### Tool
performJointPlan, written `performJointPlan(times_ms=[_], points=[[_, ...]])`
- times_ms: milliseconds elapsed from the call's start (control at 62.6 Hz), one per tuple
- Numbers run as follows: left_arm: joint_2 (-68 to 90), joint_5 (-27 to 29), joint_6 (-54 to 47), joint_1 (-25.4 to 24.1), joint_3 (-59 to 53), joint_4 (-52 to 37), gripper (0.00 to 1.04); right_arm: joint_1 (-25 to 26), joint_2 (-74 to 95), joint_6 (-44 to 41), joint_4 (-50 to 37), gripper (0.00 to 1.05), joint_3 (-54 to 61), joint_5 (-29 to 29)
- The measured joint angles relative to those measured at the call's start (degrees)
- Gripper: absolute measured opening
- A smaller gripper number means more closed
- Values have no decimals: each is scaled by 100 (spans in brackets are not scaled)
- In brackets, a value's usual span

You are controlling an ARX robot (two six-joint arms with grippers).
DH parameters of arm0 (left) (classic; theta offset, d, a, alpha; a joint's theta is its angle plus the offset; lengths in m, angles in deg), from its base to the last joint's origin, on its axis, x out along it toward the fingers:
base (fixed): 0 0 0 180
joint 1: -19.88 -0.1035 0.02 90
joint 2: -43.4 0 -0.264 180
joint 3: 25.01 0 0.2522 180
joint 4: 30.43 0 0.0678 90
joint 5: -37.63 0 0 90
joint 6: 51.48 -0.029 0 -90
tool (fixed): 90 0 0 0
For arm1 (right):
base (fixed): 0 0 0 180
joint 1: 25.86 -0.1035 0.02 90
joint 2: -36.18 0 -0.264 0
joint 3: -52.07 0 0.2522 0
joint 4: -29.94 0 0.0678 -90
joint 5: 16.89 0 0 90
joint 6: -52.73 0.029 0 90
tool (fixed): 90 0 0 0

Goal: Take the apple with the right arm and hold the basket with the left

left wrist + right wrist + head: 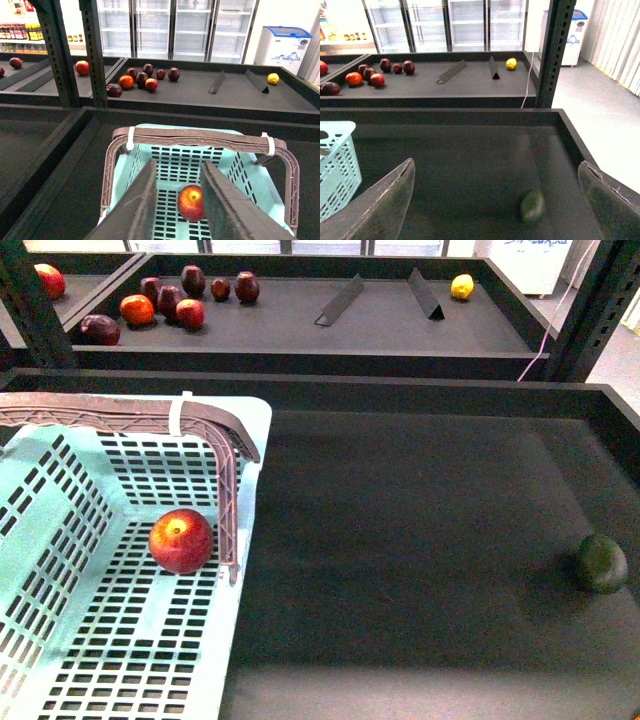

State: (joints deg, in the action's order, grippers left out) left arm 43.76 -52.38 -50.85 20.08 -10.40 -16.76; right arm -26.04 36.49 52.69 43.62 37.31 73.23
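Observation:
The red apple (181, 540) with a yellow blush at its stem lies on the slotted floor of the pale mint-blue basket (252, 455), which stands at the left of the dark tray. A brown handle (228, 435) arches over the basket. My left gripper (178, 165) hovers open above the basket (240, 165), and the apple (191, 202) shows between its fingers well below them. My right gripper (496, 165) is wide open and empty over the tray's right part, away from the basket (337, 170). Neither arm appears in the front view.
A dark green round fruit (601, 563) rests near the tray's right rim, below my right gripper (533, 207). The rear shelf holds several red fruits (165, 302), a yellow fruit (462, 286) and two dark wedge dividers (340, 302). A steel post (555, 50) stands far right.

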Motion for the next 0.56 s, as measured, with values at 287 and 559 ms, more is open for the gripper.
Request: performJointPlan(times_ms=[287, 559], points=[[0, 2, 0, 0, 0, 2, 96, 0, 0, 0, 0, 96, 0, 0], [0, 2, -11, 0, 0, 2, 98, 0, 0, 0, 0, 96, 0, 0]])
